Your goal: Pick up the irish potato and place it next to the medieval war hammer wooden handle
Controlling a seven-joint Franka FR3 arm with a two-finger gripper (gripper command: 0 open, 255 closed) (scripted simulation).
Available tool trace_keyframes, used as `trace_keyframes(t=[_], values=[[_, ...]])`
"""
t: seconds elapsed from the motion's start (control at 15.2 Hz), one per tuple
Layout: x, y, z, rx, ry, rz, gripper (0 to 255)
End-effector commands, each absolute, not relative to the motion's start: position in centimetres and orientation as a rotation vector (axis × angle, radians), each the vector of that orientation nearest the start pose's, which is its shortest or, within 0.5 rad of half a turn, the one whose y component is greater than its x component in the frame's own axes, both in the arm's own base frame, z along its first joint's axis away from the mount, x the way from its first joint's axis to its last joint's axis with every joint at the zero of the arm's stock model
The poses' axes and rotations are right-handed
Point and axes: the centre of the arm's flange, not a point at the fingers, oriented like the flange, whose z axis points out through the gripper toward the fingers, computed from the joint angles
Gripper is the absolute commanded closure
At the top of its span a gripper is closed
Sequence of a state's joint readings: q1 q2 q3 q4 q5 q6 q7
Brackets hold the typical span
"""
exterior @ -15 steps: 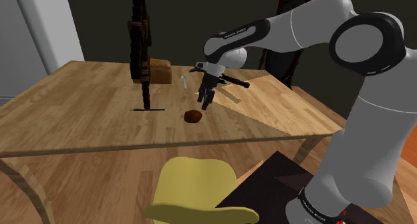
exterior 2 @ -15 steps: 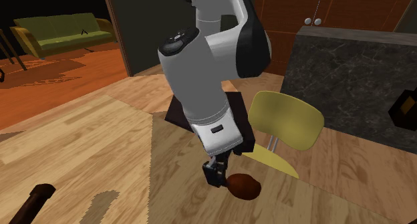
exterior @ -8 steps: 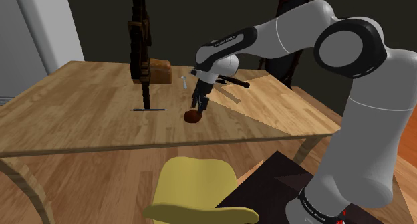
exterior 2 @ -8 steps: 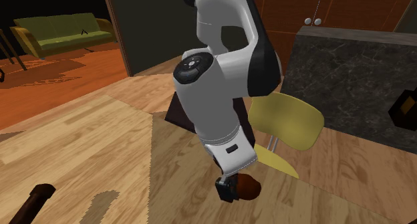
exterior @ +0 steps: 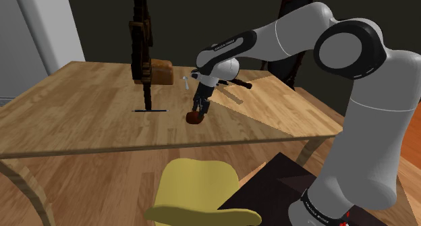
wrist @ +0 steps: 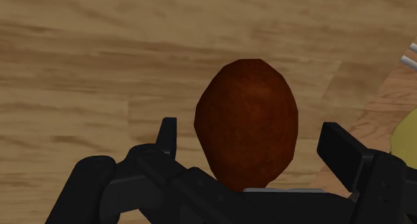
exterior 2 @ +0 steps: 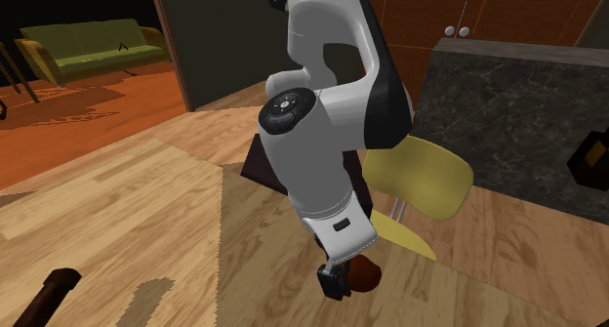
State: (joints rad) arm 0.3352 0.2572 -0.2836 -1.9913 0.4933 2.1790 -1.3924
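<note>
1. Gripper: positioned low over the wooden table, pointing down at the potato.
2. Pincer state: wide. In the wrist view, the 2 black fingers stand 1 on each side of the potato.
3. Contact: a strip of bare table shows between each finger and the potato. The potato is not clasped.
4. Potato: reddish-brown, egg-shaped, lying on the table top between the fingers.
5. War hammer: dark, lying on the table, to the shoulder view's right of the potato and apart from it.
6. Brown block: sits on the table just behind the tall dark upright object.
7. Yellow chair: stands at the table edge nearest the shoulder camera, below the potato in that view.
</note>
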Motion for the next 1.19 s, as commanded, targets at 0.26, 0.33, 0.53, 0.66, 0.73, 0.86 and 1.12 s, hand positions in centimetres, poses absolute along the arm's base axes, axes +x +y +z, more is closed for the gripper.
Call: trace_keyframes(t=[0.26, 0.33, 0.53, 0.66, 0.73, 0.86, 1.12], values=[[59.2, 5.4, 33.6, -2.386, -1.555, -0.234, 255], [59.2, 5.4, 33.6, -2.386, -1.555, -0.234, 255], [59.2, 5.4, 33.6, -2.386, -1.555, -0.234, 255], [59.2, 5.4, 33.6, -2.386, -1.555, -0.234, 255], [59.2, 5.4, 34.2, -2.386, -1.555, -0.234, 255], [59.2, 5.4, 35.2, -2.386, -1.555, -0.234, 255], [59.2, 5.4, 37.3, -2.386, -1.555, -0.234, 255]])
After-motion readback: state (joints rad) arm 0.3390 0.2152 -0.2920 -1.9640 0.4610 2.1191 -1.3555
